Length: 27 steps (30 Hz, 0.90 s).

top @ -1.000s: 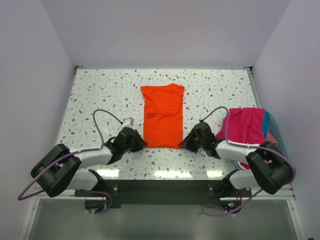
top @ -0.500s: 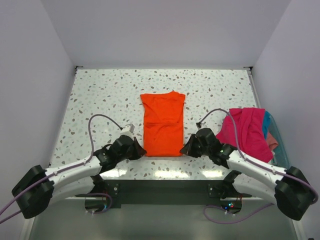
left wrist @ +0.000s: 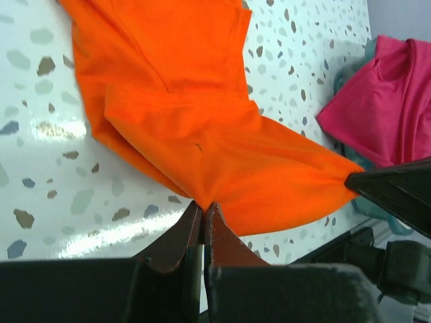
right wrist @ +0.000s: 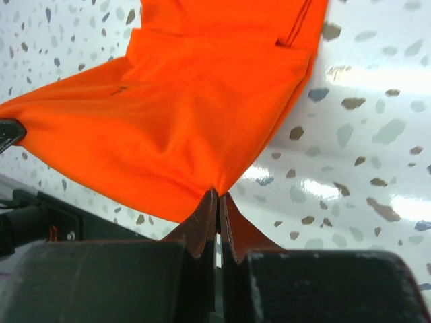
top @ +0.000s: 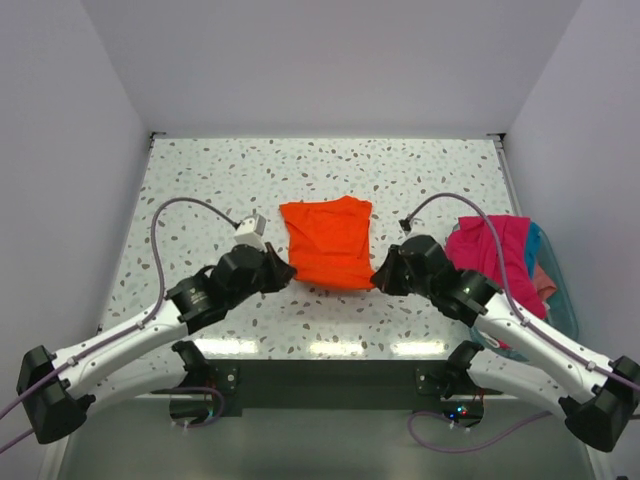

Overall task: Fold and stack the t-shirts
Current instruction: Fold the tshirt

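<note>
The bright orange t-shirt [top: 325,240] lies mid-table, its near hem lifted off the surface and folding toward the far end. My left gripper [top: 288,274] is shut on the hem's near-left corner [left wrist: 202,195]. My right gripper [top: 377,279] is shut on the near-right corner [right wrist: 219,185]. The cloth hangs stretched between both grippers. A magenta-pink t-shirt [top: 490,255] lies crumpled over the teal bin at the right, also in the left wrist view [left wrist: 387,101]. A paler pink cloth [top: 545,280] peeks out beside it.
The teal plastic bin [top: 545,250] sits at the table's right edge under the pink shirts. Speckled tabletop [top: 200,190] stretches to the left and far side. White walls close in on three sides. A black rail runs along the near edge [top: 330,385].
Both grippers, shut on the orange shirt's near corners, have lifted and moved away from the near edge. The shirt's near half has risen and the visible shirt looks shorter.
</note>
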Available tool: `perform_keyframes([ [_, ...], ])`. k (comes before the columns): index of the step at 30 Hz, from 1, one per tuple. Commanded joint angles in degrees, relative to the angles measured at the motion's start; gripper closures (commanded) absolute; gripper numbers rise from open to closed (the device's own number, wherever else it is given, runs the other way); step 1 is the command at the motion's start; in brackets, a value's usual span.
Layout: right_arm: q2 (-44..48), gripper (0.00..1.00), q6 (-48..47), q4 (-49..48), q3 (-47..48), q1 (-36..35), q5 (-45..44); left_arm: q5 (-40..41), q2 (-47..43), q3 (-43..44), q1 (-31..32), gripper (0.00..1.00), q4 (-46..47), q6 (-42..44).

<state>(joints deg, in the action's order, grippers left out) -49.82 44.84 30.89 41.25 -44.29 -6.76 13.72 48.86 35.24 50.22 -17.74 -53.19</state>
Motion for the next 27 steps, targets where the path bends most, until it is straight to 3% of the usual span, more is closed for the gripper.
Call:
perform_keyframes([
  [1,-5.7,1.0,-5.3,3.6,8.5,0.7,-5.7,2.5,5.7,6.8,-2.6,1.0,-0.3,6.1],
  [11,-28.5,1.0,-13.3,-0.3,31.3,13.8,3.1,-7.4,24.2,20.7,-17.7,1.0,9.4,11.6],
  [19,-54.6,1.0,-13.8,-2.2,50.3,23.5,9.9,-15.3,47.7,35.3,-28.2,1.0,13.4,14.3],
  [22,-65.2,0.76,-13.8,-1.2,59.3,26.4,11.5,-19.2,57.1,40.9,-31.8,0.65,16.8,16.1],
  [23,-67.1,0.62,-14.3,-1.0,61.6,26.7,11.8,-19.7,59.0,42.4,-33.3,0.43,16.8,16.2],
  [24,-69.2,0.41,-15.1,1.9,64.1,27.0,10.5,-20.7,61.4,44.3,-34.3,0.37,16.9,16.2],
  [27,-71.9,0.22,-19.1,7.1,71.6,27.1,4.9,-23.0,60.5,43.3,-36.8,0.25,19.8,16.7],
])
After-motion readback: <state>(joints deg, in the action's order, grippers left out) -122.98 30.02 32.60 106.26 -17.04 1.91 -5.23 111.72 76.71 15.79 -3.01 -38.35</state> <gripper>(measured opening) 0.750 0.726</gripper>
